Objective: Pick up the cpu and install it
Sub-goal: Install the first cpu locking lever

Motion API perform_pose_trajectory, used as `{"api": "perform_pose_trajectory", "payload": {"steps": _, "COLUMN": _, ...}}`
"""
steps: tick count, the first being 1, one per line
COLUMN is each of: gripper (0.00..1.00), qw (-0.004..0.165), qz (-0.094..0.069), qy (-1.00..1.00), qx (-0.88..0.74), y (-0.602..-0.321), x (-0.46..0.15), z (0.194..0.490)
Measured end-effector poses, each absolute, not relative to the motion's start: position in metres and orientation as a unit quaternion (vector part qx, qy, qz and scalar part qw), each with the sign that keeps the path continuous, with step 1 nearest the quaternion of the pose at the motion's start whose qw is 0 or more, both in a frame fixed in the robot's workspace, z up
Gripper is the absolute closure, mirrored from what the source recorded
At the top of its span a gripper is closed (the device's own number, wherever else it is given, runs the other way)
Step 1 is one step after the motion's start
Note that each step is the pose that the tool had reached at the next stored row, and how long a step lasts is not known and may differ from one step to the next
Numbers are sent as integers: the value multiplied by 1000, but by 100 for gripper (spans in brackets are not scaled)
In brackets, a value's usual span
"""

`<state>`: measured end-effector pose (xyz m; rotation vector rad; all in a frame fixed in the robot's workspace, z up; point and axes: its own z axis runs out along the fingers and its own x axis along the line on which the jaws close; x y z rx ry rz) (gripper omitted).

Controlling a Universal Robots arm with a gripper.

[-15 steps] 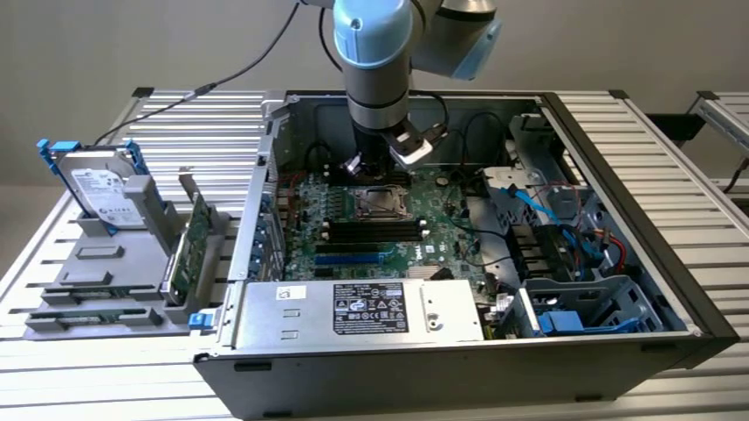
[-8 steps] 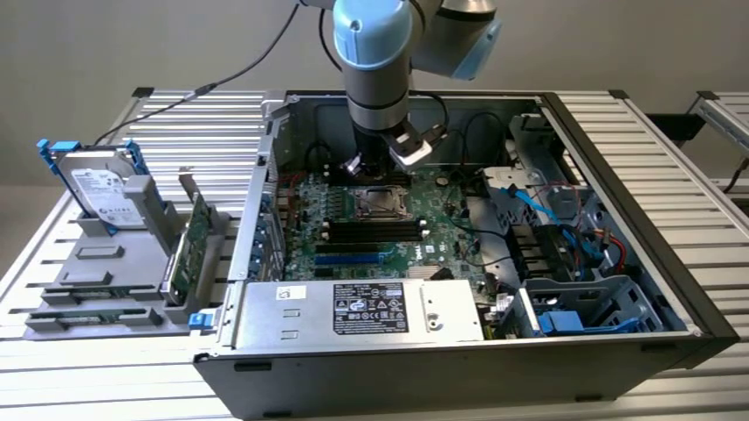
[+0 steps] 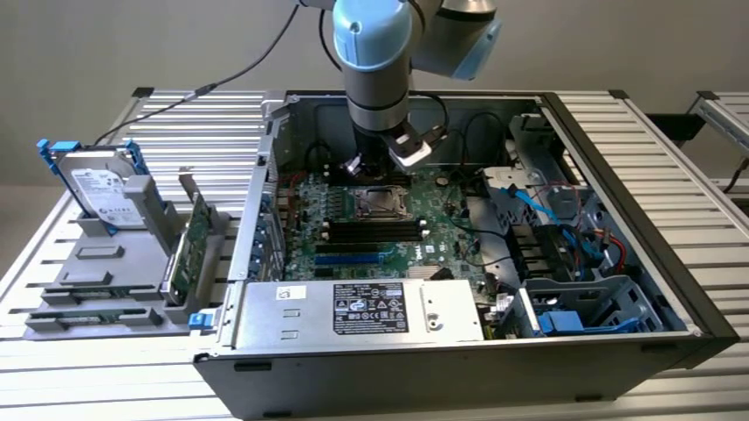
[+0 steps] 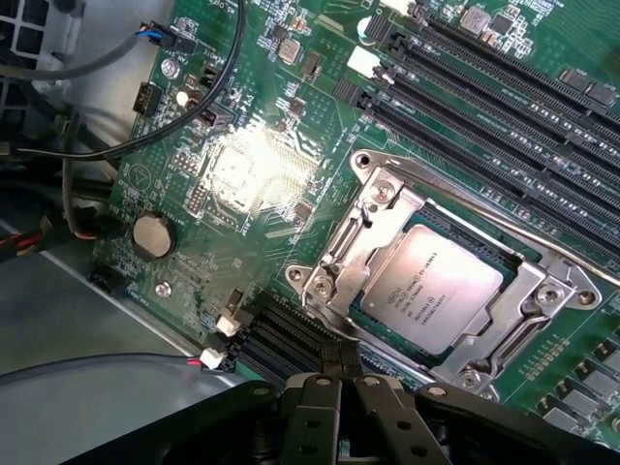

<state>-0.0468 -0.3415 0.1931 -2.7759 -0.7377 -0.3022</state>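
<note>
Sitting in its socket [image 4: 455, 291], the cpu [image 4: 431, 294] lies near the closed fingers [image 4: 341, 399].

Small flat square cpu [image 4: 432, 288] with a shiny silver-grey metal top and faint printed lettering. Lying flat and seated in the metal-framed socket [image 4: 368, 218] on the green motherboard [image 4: 242, 174], beside black memory slots [image 4: 484, 87].

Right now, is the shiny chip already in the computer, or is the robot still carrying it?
It looks done: the cpu lies flat inside the metal socket frame on the green motherboard. The gripper is shut, holds nothing, and sits just beside the socket. I cannot tell whether the frame has been latched down over the chip.
</note>
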Motion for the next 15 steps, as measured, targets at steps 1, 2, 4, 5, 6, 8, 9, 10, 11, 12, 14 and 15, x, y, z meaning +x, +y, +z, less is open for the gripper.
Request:
{"api": "perform_pose_trajectory", "payload": {"steps": 1, "gripper": 89, "qw": 127, "qz": -104, "qy": -253, "qx": -953, "y": -342, "x": -47, "z": 193}}
{"api": "perform_pose_trajectory", "payload": {"steps": 2, "gripper": 89, "qw": 127, "qz": -104, "qy": -252, "qx": -954, "y": -342, "x": -47, "z": 193}}
{"api": "perform_pose_trajectory", "payload": {"steps": 4, "gripper": 89, "qw": 129, "qz": -105, "qy": -252, "qx": -953, "y": -342, "x": -47, "z": 193}}
{"api": "perform_pose_trajectory", "payload": {"steps": 5, "gripper": 89, "qw": 130, "qz": -105, "qy": -251, "qx": -953, "y": -342, "x": -47, "z": 193}}
{"api": "perform_pose_trajectory", "payload": {"steps": 6, "gripper": 89, "qw": 131, "qz": -105, "qy": -251, "qx": -953, "y": -343, "x": -47, "z": 193}}
{"api": "perform_pose_trajectory", "payload": {"steps": 8, "gripper": 89, "qw": 133, "qz": -106, "qy": -250, "qx": -953, "y": -343, "x": -47, "z": 193}}
{"api": "perform_pose_trajectory", "payload": {"steps": 9, "gripper": 89, "qw": 134, "qz": -106, "qy": -249, "qx": -953, "y": -343, "x": -47, "z": 193}}
{"api": "perform_pose_trajectory", "payload": {"steps": 10, "gripper": 89, "qw": 134, "qz": -106, "qy": -249, "qx": -953, "y": -343, "x": -47, "z": 193}}
{"api": "perform_pose_trajectory", "payload": {"steps": 11, "gripper": 89, "qw": 134, "qz": -107, "qy": -248, "qx": -953, "y": -343, "x": -47, "z": 193}}
{"api": "perform_pose_trajectory", "payload": {"steps": 12, "gripper": 89, "qw": 134, "qz": -107, "qy": -248, "qx": -954, "y": -343, "x": -47, "z": 193}}
{"api": "perform_pose_trajectory", "payload": {"steps": 14, "gripper": 89, "qw": 134, "qz": -107, "qy": -246, "qx": -954, "y": -343, "x": -47, "z": 195}}
{"api": "perform_pose_trajectory", "payload": {"steps": 15, "gripper": 89, "qw": 134, "qz": -107, "qy": -245, "qx": -954, "y": -343, "x": -47, "z": 196}}
